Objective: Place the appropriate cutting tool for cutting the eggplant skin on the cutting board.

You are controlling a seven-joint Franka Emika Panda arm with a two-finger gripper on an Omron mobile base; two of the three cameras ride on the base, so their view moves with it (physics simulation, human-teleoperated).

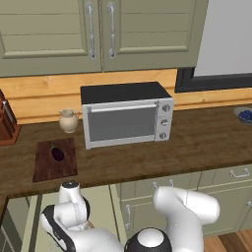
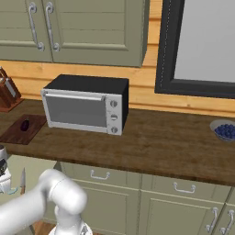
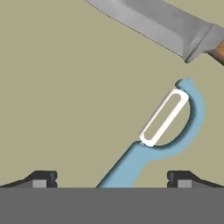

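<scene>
In the hand view the light blue peeler [image 3: 131, 162] lies on the pale olive drawer floor, its white blade angled up to the right. My gripper [image 3: 113, 180] hovers over it, open, with the peeler's handle between the two dark fingertips [image 3: 43, 179] and nothing held. A steel knife [image 3: 148, 22] with an orange-brown handle lies beyond the peeler. Up on the counter, the dark eggplant [image 1: 57, 154] rests on the reddish-brown cutting board [image 1: 47, 170], left of the toaster oven; the board [image 2: 16, 133] and eggplant [image 2: 25, 125] also show in the right base view.
A toaster oven [image 1: 127, 118] stands mid-counter, with a small jug [image 1: 68, 120] and a knife block [image 1: 7, 123] to its left. A bowl of blueberries [image 2: 225, 131] sits far right. The open drawer [image 1: 101, 202] juts out below the counter edge, wall cabinets above.
</scene>
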